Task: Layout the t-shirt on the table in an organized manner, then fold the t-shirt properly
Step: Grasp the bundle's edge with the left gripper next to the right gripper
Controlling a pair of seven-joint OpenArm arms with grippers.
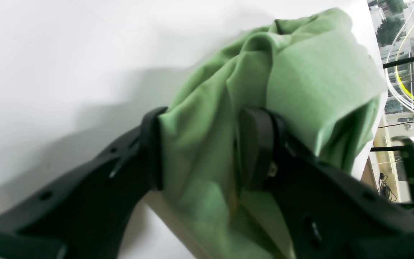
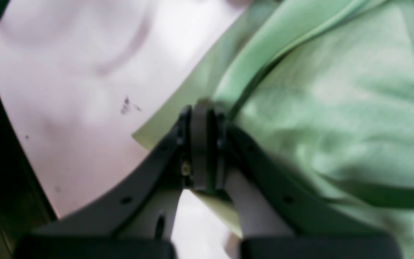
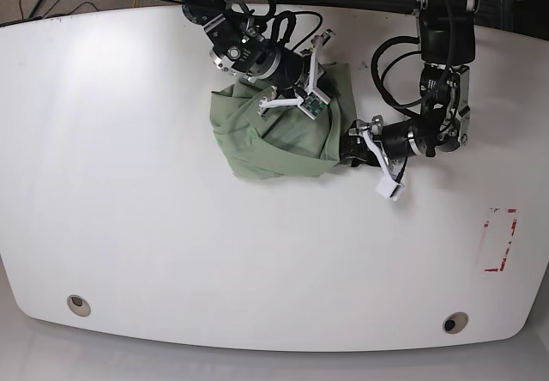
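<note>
1. The t-shirt (image 3: 273, 136), a pale green bundle, lies crumpled on the white table (image 3: 129, 184) toward its far edge, well away from the red-marked rectangle (image 3: 500, 240) near the table's right side and from the two grommet holes (image 3: 78, 304) along the near edge

2. The left gripper (image 1: 207, 151) meets the bundle at the side facing the rectangle, its jaws standing wide with a thick wad of cloth filling the gap between them; the fabric bulges over one finger, so this looks like a bulky grasp of several layers, not a single hem

3. The right gripper (image 2: 203, 144) sits at the bundle's far side, its jaws pressed together on a thin edge of the cloth, seen from the right wrist as a flap raised off the table beside the heap

4. Risk: if the two arms draw apart now, the left one's wad may carry inner folds with it, and the shirt would come out twisted and not flat

5. Risk: the right one's pinch is on a narrow margin of thin, soft fabric; a firm pull could slide the edge out and drop that side

6. Risk: the bundle sits close to the table's far edge, so a spread directed that way could spill a sleeve over it

7. Which parts of the shirt are held cannot be told; a wrong pairing would lay it out askew
</note>
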